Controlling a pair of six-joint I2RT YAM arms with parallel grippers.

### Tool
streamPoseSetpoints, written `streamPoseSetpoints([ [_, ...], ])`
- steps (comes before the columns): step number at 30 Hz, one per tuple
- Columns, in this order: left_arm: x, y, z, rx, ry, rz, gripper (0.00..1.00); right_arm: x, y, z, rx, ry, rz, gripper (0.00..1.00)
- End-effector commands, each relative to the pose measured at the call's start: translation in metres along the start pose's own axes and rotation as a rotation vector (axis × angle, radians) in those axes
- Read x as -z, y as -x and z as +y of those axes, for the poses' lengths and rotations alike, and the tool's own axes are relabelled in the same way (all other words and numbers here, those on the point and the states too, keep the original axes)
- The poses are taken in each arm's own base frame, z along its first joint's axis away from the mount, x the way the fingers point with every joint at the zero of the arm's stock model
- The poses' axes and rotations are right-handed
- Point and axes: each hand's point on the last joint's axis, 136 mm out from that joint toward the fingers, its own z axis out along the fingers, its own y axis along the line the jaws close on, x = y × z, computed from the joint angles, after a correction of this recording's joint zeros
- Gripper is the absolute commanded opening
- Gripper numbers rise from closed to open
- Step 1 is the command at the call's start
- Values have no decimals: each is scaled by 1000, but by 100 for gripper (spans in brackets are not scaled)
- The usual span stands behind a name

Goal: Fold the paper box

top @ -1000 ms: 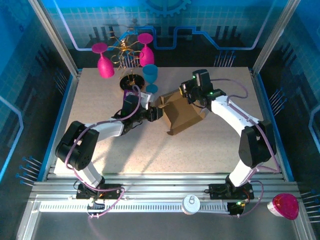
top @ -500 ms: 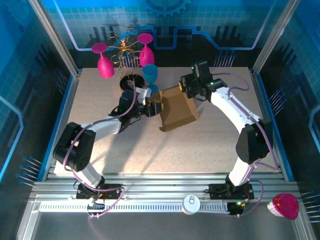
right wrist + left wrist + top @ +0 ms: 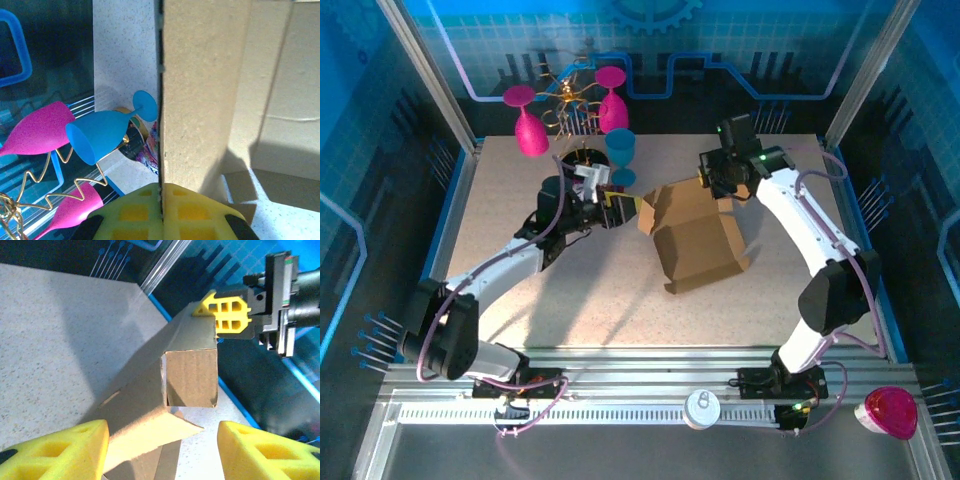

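Yellow-padded left claw (image 3: 162, 435): jaws stood apart and gripped nothing. The pads (image 3: 65, 450) sat wide at either side of the wrist view.
Left claw, reach: it was level with the left end of the paper box (image 3: 700, 245), just beside it. A loose pointed flap (image 3: 167, 425) of the box lay in the gap between the pads. Contact with either pad could not be determined.
Right claw (image 3: 161, 192): clamped shut on the thin edge of an upright cardboard panel (image 3: 200, 75), one pad on each face.
Right claw, position: it was at the far right corner of the box in the overhead view (image 3: 717, 188). From the left wrist, one yellow finger (image 3: 230, 315) showed at the top corner of the raised panel.
Paper box, location: it sat on the bench (image 3: 490, 200), right of centre, between the two claws.
Paper box, condition: plain brown and partly formed. The far end was lifted under the right claw, and a small square end panel (image 3: 191, 376) stood upright facing the left claw.
Surroundings: a blue goblet (image 3: 100, 132) stood upright behind the box. Pink goblets (image 3: 528, 125) and a gold wire rack (image 3: 570, 100) stood at the far left of the bench, well apart from the box.
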Motion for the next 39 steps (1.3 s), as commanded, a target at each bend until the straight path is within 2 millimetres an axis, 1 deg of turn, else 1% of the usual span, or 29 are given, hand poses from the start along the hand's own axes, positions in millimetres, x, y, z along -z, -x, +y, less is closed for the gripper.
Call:
streamPoseSetpoints([
  [1,14,15,-1,50,-26,-15,59,36,15,-7,-17,-61,-45,0],
  [3,15,18,9,81,-19,-10,57,41,20,-16,-25,-128,-54,0],
  [4,14,18,14,101,-20,-6,55,38,22,-19,-22,-140,-50,0],
  [6,8,14,23,144,-30,-1,53,28,22,-28,-55,-164,-37,0],
  [8,-1,11,23,175,-68,12,48,17,20,-31,-85,-159,-25,0],
  [10,-10,2,20,176,-95,33,46,12,24,-29,-95,-165,-42,0],
  [12,-17,-12,18,151,-102,66,46,13,27,-25,-93,-182,-52,0],
  [15,-26,-32,24,115,-100,108,46,16,29,-18,-77,-208,-52,0],
  [16,-29,-36,26,103,-101,117,46,17,29,-18,-73,-226,-55,0],
  [18,-33,-37,30,68,-100,115,47,20,30,-23,-71,-264,-61,0],
  [21,-38,-34,31,12,-111,110,49,20,31,-23,-75,-272,-62,0],
  [23,-42,-34,28,-4,-138,128,49,20,32,-22,-76,-267,-63,0],
  [30,-56,-51,16,-32,-221,200,48,11,36,-16,-63,-244,-43,0],
  [39,-58,-63,-6,-31,-268,217,48,-7,36,-13,-61,-212,-16,0],
])
